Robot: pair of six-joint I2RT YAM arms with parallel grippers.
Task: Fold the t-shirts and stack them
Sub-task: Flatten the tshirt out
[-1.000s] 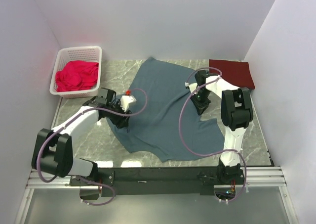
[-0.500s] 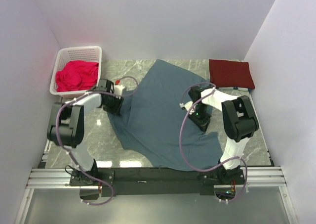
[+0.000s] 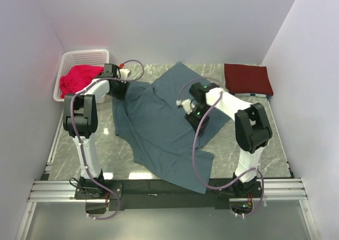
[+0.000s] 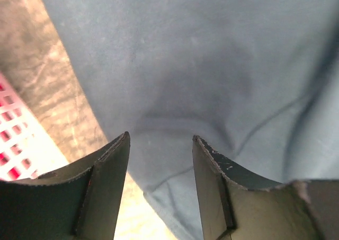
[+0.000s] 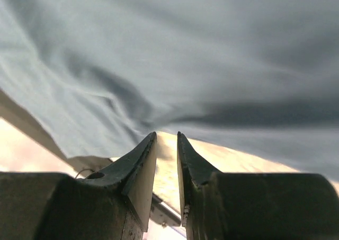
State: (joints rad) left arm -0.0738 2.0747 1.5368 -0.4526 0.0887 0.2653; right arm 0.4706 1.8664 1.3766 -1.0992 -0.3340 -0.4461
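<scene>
Marble table [image 3: 214,133], blue shirt [image 3: 159,123] rumpled across its centre: right gripper [image 5: 166,136] moves above the shirt, slightly open and empty, left gripper [image 4: 159,139] spread over the 10 o'clock edge, folded maroon shirt [image 3: 248,78] at 2 o'clock

No text, label, brand, number or sign can be read in any of the views.
</scene>
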